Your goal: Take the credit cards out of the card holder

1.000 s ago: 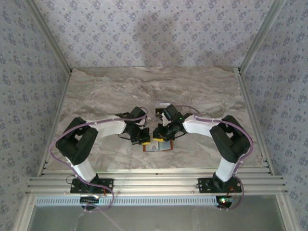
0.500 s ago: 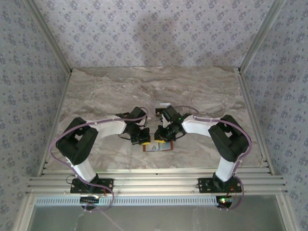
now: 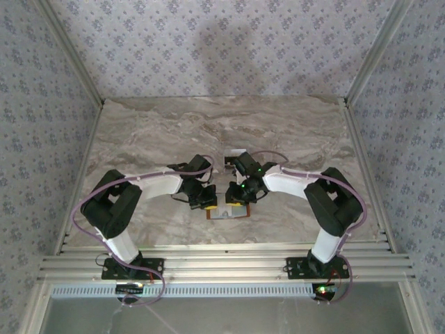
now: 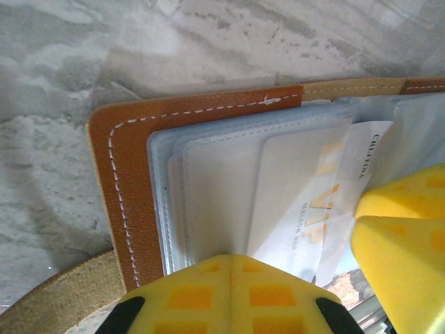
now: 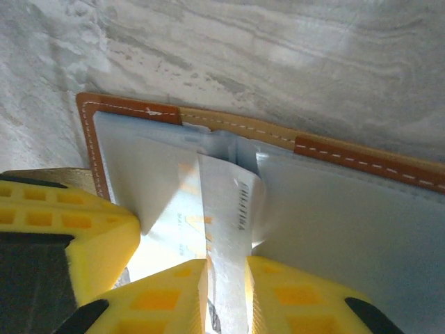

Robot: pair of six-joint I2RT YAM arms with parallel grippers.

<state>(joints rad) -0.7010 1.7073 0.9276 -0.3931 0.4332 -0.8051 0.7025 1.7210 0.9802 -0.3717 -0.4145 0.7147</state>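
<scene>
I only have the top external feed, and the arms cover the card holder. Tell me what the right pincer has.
Observer: In the right wrist view the right pincer is part open around a pale card with lettering along one edge.
Operator: Report how far out it is.
Observer: Partly out; its far end sits in a pocket near the fold of the open card holder.
Operator: Now the left pincer.
Observer: The left wrist view shows the left pincer shut, tips at the clear sleeves, beside a second card marked VIP in gold.
</scene>
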